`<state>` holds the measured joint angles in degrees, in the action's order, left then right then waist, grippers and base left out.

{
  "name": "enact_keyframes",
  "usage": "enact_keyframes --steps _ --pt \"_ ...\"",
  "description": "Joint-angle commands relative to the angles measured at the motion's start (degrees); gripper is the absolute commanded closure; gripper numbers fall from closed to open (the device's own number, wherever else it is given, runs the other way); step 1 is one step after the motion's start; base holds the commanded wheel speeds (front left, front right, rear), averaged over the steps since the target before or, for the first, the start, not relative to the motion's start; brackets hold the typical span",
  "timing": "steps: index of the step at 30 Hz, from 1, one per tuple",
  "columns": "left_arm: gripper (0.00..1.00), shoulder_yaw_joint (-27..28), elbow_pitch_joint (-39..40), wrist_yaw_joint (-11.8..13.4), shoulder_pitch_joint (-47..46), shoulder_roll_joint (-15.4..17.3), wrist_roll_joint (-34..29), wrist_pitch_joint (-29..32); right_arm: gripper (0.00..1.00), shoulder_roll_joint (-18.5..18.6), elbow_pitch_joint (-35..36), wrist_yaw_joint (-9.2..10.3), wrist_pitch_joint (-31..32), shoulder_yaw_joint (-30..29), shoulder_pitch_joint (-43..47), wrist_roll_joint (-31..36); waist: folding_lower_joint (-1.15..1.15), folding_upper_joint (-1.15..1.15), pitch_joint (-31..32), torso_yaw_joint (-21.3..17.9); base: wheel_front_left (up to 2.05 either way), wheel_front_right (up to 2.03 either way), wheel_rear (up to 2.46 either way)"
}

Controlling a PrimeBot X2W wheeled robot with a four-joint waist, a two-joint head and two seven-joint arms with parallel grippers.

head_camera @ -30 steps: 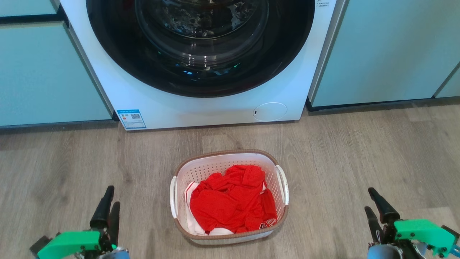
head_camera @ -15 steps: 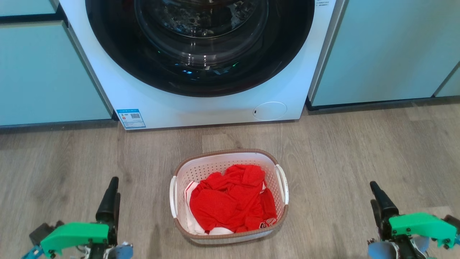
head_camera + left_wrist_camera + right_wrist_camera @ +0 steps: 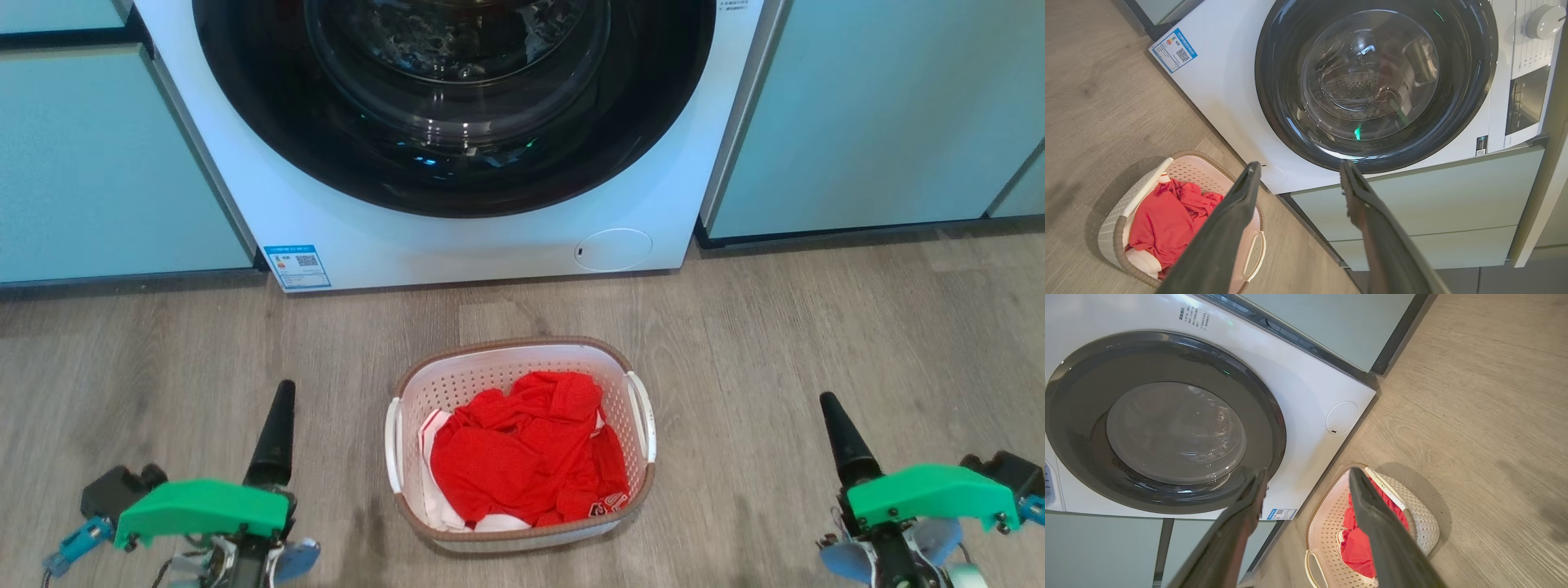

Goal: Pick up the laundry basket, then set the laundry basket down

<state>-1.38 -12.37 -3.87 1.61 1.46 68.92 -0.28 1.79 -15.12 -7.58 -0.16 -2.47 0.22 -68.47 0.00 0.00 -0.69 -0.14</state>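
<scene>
Left end effector, right end effector: drawn slightly inward, advanced forward; laundry basket unmoved.

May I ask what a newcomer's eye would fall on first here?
Bright red clothing heaped in the laundry basket on the wood floor, centre of the head view, stands out first. Behind it looms the washing machine's dark round door. The left claw and right claw, both open, flank the basket, apart from it.
</scene>
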Motion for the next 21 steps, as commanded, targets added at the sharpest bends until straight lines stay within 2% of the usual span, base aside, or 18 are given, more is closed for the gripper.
enact_keyframes --steps 1,21 --pt "0.0 0.07 2.78 0.58 -3.1 0.66 -3.29 -0.79 0.0 0.49 2.72 0.03 -0.98 1.04 -3.07 2.9 0.0 0.0 -0.02 -0.01 0.0 0.0 0.0" --pt "0.0 -1.41 4.52 2.83 -2.04 0.83 -20.39 -3.98 0.0 0.62 4.04 0.04 -4.16 4.13 -3.28 17.87 0.0 0.0 -0.12 0.06 0.0 0.0 0.0"
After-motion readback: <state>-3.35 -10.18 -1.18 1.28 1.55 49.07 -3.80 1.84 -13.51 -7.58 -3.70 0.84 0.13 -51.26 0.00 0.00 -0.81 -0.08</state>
